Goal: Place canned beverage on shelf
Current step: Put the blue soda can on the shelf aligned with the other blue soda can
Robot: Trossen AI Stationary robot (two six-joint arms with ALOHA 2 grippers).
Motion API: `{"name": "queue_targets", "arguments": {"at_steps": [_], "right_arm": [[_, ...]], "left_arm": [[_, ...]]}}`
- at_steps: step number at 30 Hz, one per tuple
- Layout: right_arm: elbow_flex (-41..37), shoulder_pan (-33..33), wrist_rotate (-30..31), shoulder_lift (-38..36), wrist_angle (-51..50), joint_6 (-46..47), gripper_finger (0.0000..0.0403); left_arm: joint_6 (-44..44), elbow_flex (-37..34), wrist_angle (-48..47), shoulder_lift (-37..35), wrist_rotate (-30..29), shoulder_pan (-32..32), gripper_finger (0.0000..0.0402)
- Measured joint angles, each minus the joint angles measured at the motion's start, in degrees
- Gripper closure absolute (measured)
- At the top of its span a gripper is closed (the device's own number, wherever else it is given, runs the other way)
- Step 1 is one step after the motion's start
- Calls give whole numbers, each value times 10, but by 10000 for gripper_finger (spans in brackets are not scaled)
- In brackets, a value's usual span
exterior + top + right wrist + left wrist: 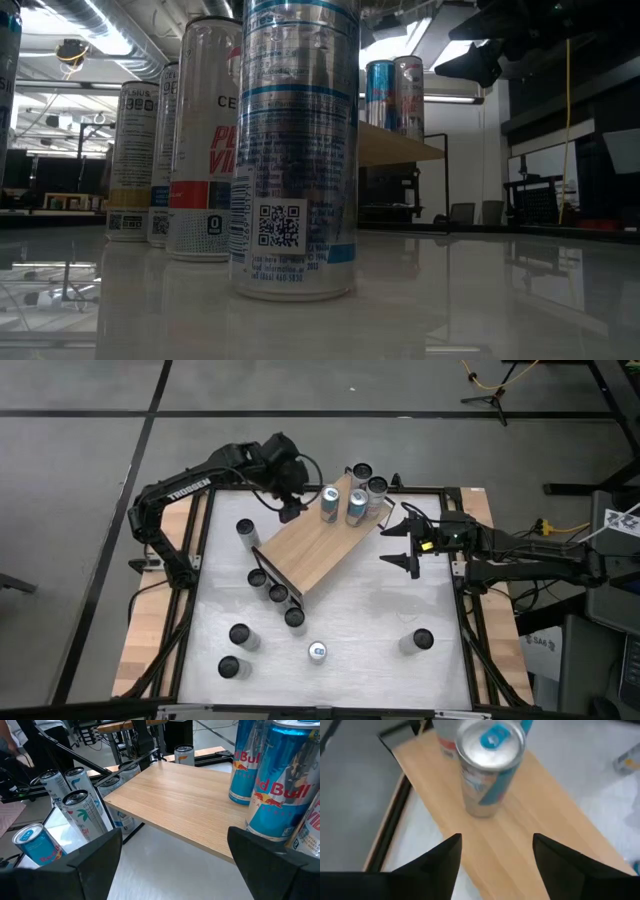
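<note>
Low view puts a tall silver can (296,150) with blue bands and a QR code closest on the white tabletop (480,300), standing upright, with three more upright cans (205,140) lined up just behind it. Farther back, the wooden shelf (395,146) stands raised above the table on its black frame, with two Red Bull cans (393,97) upright on top. From above, the shelf (315,545) lies diagonally across the table's far half; four cans are grouped at its far right end, two blue ones (342,505) clearly on the board and two dark-topped ones (368,478) at its very end. The left gripper (291,507) hovers over the shelf's far left edge, just beside the nearer blue can (487,767), fingers spread apart and holding nothing; the can stands free on the wood. The right gripper (408,546) waits off the shelf's right end, fingers wide apart and empty. Loose cans (279,593) line the shelf's near edge, and others (317,652) stand scattered on the near tabletop.
</note>
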Motion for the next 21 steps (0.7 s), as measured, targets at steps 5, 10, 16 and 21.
{"name": "queue_targets", "arguments": {"at_steps": [5, 10, 16, 21], "right_arm": [[0, 0, 0, 0, 0, 0, 47], [0, 0, 0, 0, 0, 0, 47], [0, 0, 0, 0, 0, 0, 47], [0, 0, 0, 0, 0, 0, 47]], "left_arm": [[2, -58, 47, 0, -44, -8, 202], [2, -112, 128, 1, -55, -11, 220], [2, -143, 189, 1, -55, -11, 231], [1, -149, 224, 2, -54, -11, 231]]}}
